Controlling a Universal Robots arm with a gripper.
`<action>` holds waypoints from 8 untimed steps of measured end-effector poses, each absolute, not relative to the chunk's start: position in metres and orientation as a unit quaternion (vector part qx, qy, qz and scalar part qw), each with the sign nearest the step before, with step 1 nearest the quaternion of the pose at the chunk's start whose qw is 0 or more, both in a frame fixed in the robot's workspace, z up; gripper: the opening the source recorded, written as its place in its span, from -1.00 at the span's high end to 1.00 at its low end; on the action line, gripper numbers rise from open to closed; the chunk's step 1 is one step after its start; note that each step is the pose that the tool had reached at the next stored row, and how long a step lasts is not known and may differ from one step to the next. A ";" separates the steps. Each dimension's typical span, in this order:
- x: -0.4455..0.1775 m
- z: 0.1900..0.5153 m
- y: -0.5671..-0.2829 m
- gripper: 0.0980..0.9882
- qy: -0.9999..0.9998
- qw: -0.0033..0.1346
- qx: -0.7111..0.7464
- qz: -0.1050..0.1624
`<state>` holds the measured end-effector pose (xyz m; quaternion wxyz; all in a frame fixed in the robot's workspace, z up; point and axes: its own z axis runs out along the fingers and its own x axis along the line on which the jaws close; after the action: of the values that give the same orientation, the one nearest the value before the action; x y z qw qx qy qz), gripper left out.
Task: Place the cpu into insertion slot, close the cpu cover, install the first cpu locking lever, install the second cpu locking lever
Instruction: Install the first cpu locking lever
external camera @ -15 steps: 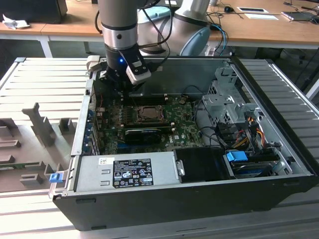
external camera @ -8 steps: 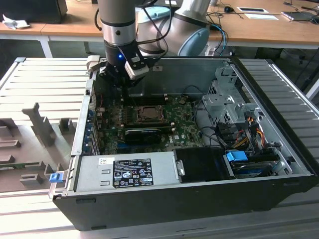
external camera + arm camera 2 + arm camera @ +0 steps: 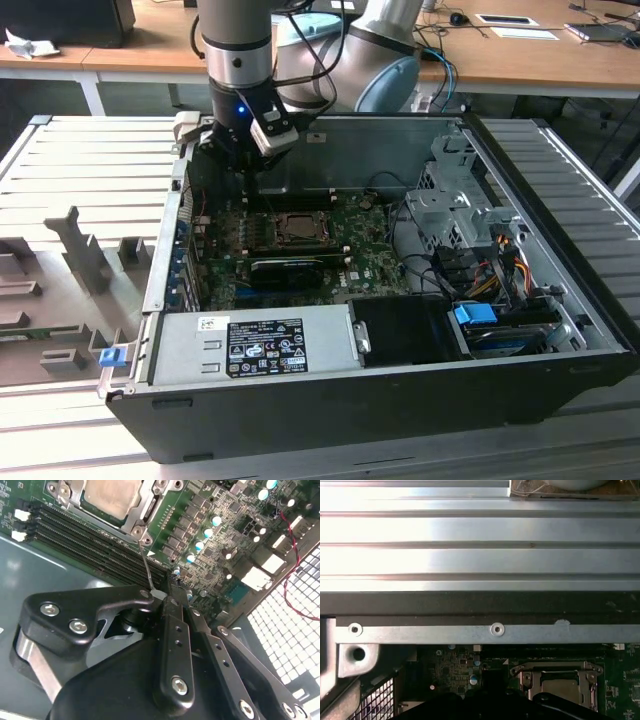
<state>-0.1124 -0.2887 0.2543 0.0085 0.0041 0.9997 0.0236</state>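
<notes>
Your gripper is pinching the tip of a thin wire cpu locking lever. Just beyond its fingertips the cpu already sits in the insertion slot, with the cpu cover down over it; latching the levers looks unfinished

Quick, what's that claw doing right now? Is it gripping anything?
Gripper: closed, pinching the tip of the thin cpu locking lever.
</notes>
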 end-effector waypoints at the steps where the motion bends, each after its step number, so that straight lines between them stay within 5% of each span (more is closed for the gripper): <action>1: -0.112 0.254 -0.289 0.98 1.000 0.009 0.004 0.024; 8: -0.110 0.254 -0.289 0.98 1.000 0.009 0.004 0.024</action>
<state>-0.1099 -0.2887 0.2543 0.0086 0.0040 0.9997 0.0236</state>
